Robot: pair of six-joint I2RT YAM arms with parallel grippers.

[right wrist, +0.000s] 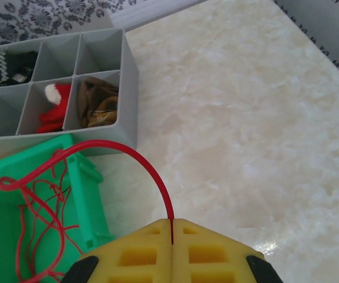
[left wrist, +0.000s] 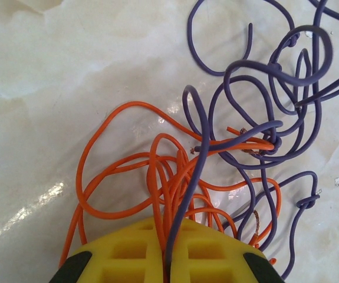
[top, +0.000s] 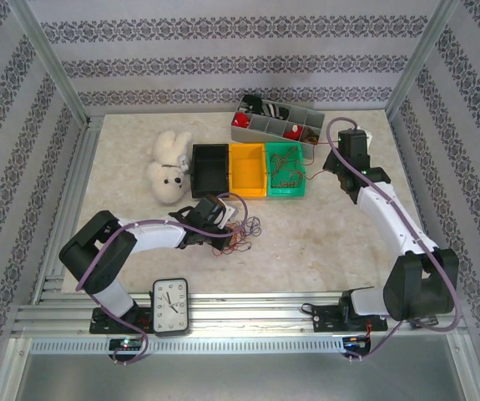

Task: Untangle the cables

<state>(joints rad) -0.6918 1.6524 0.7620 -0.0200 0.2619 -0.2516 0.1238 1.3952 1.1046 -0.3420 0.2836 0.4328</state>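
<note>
Cables: a loose knot of thin, curly cables (left wrist: pixel 216 153) lies on the marble table (left wrist: pixel 69 76) just ahead of the left arm, with orange strands (left wrist: pixel 116 171) and purple strands (left wrist: pixel 287 88) looped through one another.
Red strand: a single red strand (right wrist: pixel 128 154) arcs up out of the green bin (right wrist: pixel 4 171), where more red loops lie.
Feel: probably very light and springy. The wire looks soft enough to bend but stiff enough to hold its curls, and its smooth coating may slip in a pinch.
Risk: a hard pull would likely tighten the crossings, and the bare copper tips could snag.
Where to hold: best on one strand near a free end, clear of the crossings, such as the loose purple tip at the top of the left wrist view.
Left gripper: the left gripper (left wrist: pixel 168 236) has its jaws pressed together on a purple strand. Orange ones run into the same seam, and I cannot tell how many are caught.
Right gripper: the right gripper (right wrist: pixel 172 230) is closed tight, pinching the red strand's end.
Nearby: a grey divided tray (right wrist: pixel 128 76) stands touching the bin.
</note>
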